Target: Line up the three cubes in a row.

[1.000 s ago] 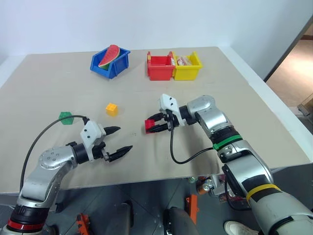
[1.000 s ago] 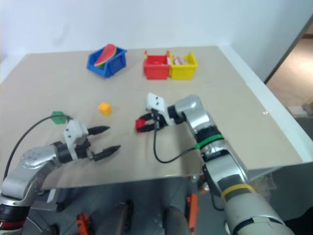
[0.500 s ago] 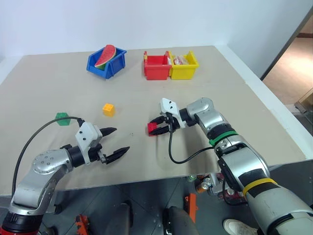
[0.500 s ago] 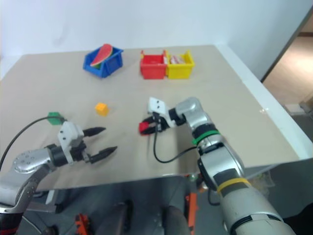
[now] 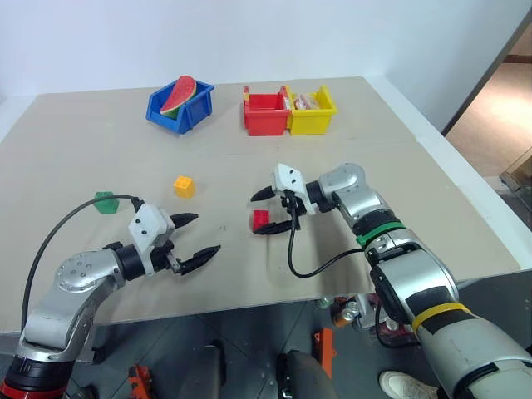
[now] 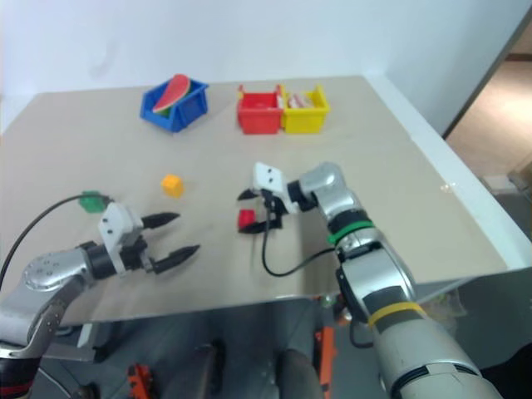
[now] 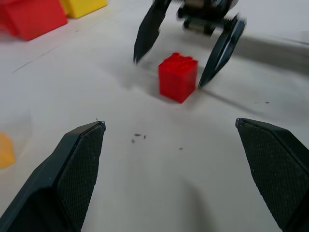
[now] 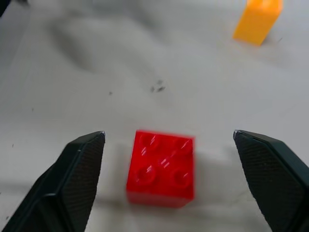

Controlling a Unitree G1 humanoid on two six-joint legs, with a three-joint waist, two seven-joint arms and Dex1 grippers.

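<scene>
Right claw (image 5: 266,213) spread wide astride red cube (image 5: 261,219), gripping nothing; left claw (image 5: 195,236) wide, empty.

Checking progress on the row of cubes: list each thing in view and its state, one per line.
Red cube: on the table, upright, released between the right tool's open fingers.
Orange-yellow cube: on the table, untouched.
Green cube: on the table, untouched.
Right tool: open, straddling the red cube.
Left tool: open, empty.

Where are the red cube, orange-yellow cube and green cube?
red cube (image 5: 261,219): left eye view, front face, sitting between the open right gripper (image 5: 264,213) fingers.
orange-yellow cube (image 5: 184,186): left eye view, middle of the block.
green cube (image 5: 105,202): left eye view, top face.
</scene>
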